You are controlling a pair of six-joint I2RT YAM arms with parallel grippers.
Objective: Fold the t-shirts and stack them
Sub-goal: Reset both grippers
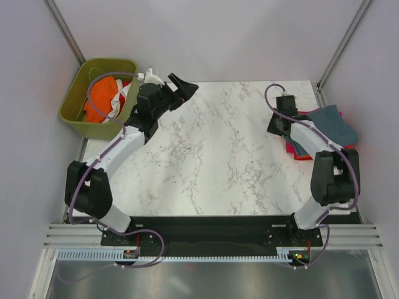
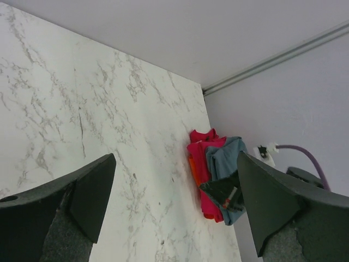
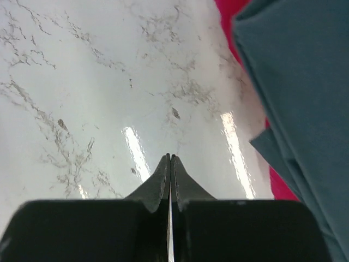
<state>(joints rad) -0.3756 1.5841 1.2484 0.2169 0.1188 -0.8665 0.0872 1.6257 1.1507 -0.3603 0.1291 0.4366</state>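
While blue shirt [image 1: 333, 121] is laid on stack [image 1: 290, 148] at right table edge, right pincer [image 3: 170, 159] is pressed together, empty, just left of it. Left pincer [image 2: 174, 158] is held wide apart, empty. Orange shirt [image 1: 98, 104] in bin [image 1: 76, 94] is just left of it; left arm is judged nearer

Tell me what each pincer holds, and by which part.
Nothing is held. The left pincer stands open above the table; the right pincer is shut on nothing, beside the blue-grey t-shirt.
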